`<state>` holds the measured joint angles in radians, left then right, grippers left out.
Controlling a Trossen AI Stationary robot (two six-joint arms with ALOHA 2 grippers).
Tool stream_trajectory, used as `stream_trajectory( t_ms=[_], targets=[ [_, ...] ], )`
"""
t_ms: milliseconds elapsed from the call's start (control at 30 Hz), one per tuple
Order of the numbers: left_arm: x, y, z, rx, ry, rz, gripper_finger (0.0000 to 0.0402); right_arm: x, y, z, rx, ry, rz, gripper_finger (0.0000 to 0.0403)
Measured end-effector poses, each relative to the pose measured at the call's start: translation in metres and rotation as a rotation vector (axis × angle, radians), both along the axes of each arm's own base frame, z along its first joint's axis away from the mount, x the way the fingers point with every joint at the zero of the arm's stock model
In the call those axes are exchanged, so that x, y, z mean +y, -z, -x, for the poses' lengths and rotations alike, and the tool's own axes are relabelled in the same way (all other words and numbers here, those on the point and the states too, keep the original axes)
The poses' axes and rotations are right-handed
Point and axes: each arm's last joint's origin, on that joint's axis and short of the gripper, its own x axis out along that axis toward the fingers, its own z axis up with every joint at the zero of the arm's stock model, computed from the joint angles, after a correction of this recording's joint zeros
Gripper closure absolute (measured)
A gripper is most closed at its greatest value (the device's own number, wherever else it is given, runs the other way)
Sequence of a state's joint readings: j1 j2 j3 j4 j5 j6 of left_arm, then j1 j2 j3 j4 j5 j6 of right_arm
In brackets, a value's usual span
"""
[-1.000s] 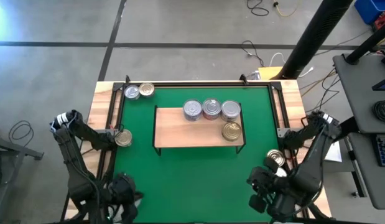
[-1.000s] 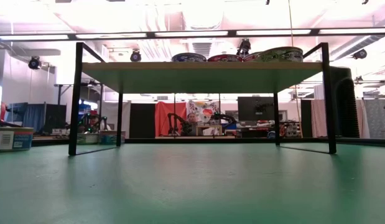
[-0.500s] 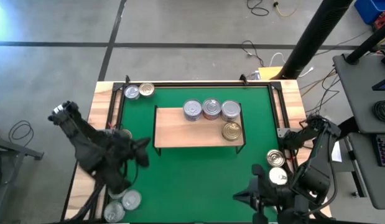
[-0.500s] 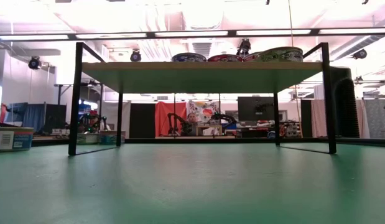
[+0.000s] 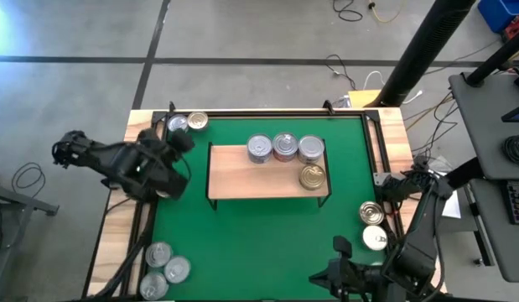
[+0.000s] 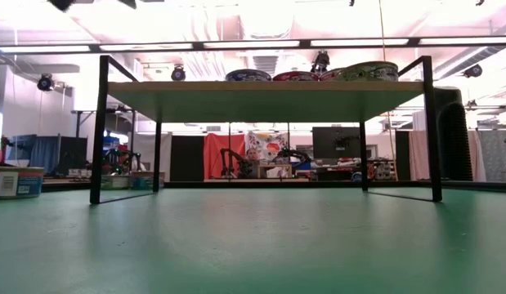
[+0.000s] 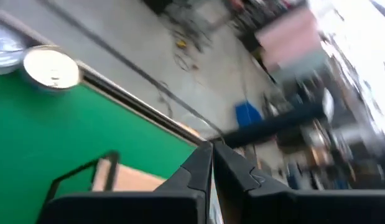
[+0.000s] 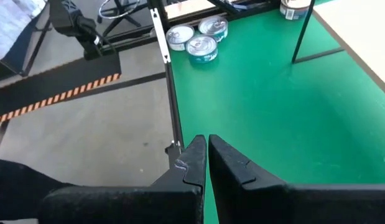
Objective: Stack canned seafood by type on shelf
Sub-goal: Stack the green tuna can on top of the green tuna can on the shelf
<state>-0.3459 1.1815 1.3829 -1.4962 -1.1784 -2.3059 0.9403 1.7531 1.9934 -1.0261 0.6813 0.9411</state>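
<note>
The light-wood shelf [image 5: 261, 174] stands on the green mat. It carries three silver tins [image 5: 285, 147] in a row and a gold tin [image 5: 313, 177]. A silver tin [image 5: 177, 124] and a gold tin [image 5: 197, 121] sit at the far-left corner. Three silver tins [image 5: 161, 270] lie at the near-left corner, and two more tins [image 5: 373, 226] lie by the right edge. My left gripper [image 5: 184, 141] hovers shut near the far-left pair, with the gold tin [image 7: 52, 67] ahead of it. My right gripper [image 5: 318, 279] is shut above the near edge.
A black metal frame [image 5: 147, 210] borders the mat, with wooden table strips outside it. The mat [image 5: 267, 243] lies bare between the shelf and the near edge. The low view shows the shelf's thin black legs [image 6: 98, 131] and open room under its board.
My left arm has risen from the near-left corner and swung toward the far edge, ending beside the far-left tins. This uncovered three silver tins at the near-left corner. My right arm has drawn back toward the near edge, uncovering a silver tin by the right edge.
</note>
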Motion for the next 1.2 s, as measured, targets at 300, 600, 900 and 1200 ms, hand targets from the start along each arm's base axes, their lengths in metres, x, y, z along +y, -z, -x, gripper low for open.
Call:
stream_trajectory(
  t_ms=[300,600,900,1200],
  targets=[
    [0.065,0.035,0.013,0.04,-0.349,0.267,0.0401,-0.01,-0.004,-0.009,-0.05,0.055,0.048,0.0394],
    [0.127,0.09,0.011,0.003,-0.563,0.277,0.0401,-0.071,-0.021,-0.021,-0.028,0.235,0.189,0.0394],
    [0.226,0.145,0.025,-0.13,-0.38,0.265,0.0402,-0.137,-0.025,-0.054,0.067,0.373,0.197,0.0394],
    [0.266,0.187,0.055,0.014,-0.545,0.554,0.0402,-0.162,-0.024,-0.067,0.103,0.419,0.167,0.0394]
  ],
)
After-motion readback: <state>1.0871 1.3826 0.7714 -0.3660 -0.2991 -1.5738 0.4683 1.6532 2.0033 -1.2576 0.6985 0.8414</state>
